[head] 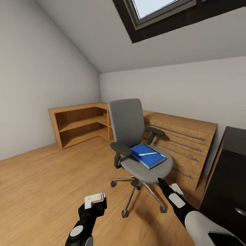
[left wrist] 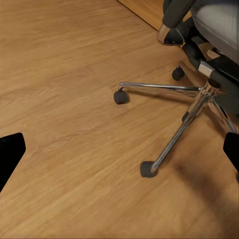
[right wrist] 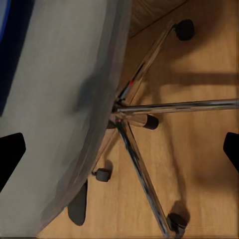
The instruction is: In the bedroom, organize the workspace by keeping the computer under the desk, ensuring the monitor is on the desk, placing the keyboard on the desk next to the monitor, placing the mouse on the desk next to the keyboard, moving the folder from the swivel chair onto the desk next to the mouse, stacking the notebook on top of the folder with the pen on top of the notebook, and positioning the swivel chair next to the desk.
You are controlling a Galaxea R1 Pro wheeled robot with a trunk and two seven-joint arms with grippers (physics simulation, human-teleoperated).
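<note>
the folder (head: pixel 148 155) lies flat on the chair (head: pixel 136 150) seat with the pen (head: pixel 147 154) on top, its long axis running from far left to near right. the right gripper (head: pixel 167 187) hangs just near of the seat's edge, fingers spread and empty, much nearer than the left gripper (head: pixel 95 201), also spread, low at the near left.

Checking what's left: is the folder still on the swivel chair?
Yes: the folder lies flat on the swivel chair seat, a pen on top.
</note>
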